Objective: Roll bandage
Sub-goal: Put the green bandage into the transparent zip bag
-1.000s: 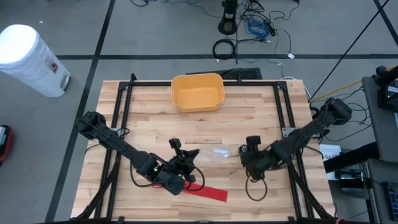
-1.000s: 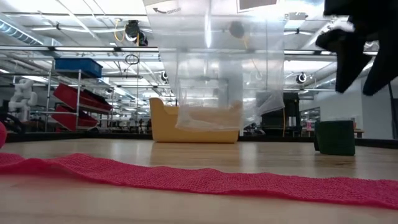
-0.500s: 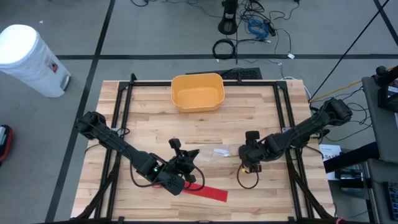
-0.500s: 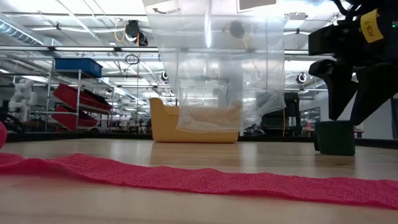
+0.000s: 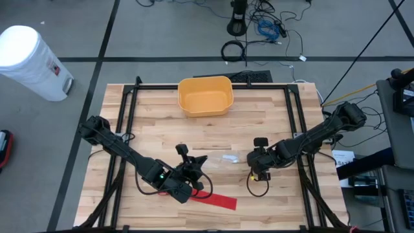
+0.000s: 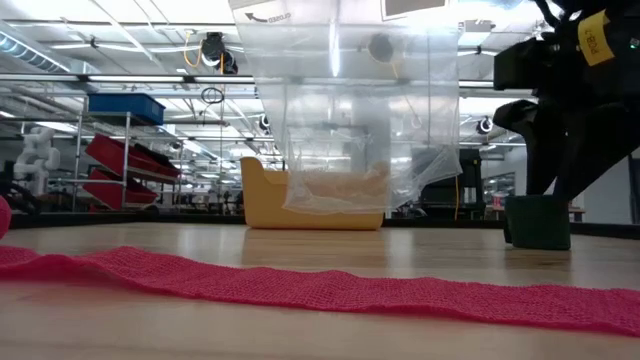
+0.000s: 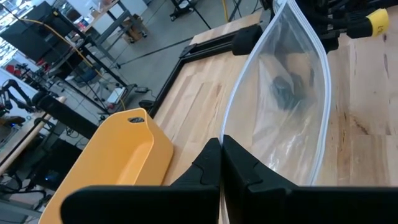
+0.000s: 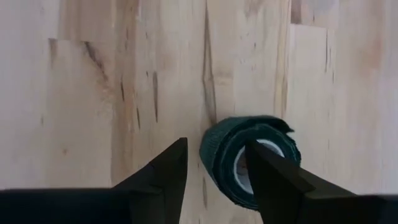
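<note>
I see a grey floor with dark seams, a white bin left of the wooden table, cables tangled behind it; low view shows a hall with ceiling strip lights, a shelf with red bins and a blue crate

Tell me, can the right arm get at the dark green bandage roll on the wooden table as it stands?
Probably yes. The right gripper hangs directly over the dark green bandage roll, fingers open to either side of its near edge, and nothing lies between them. The left gripper, shut on the clear plastic bag, stays well clear.
</note>
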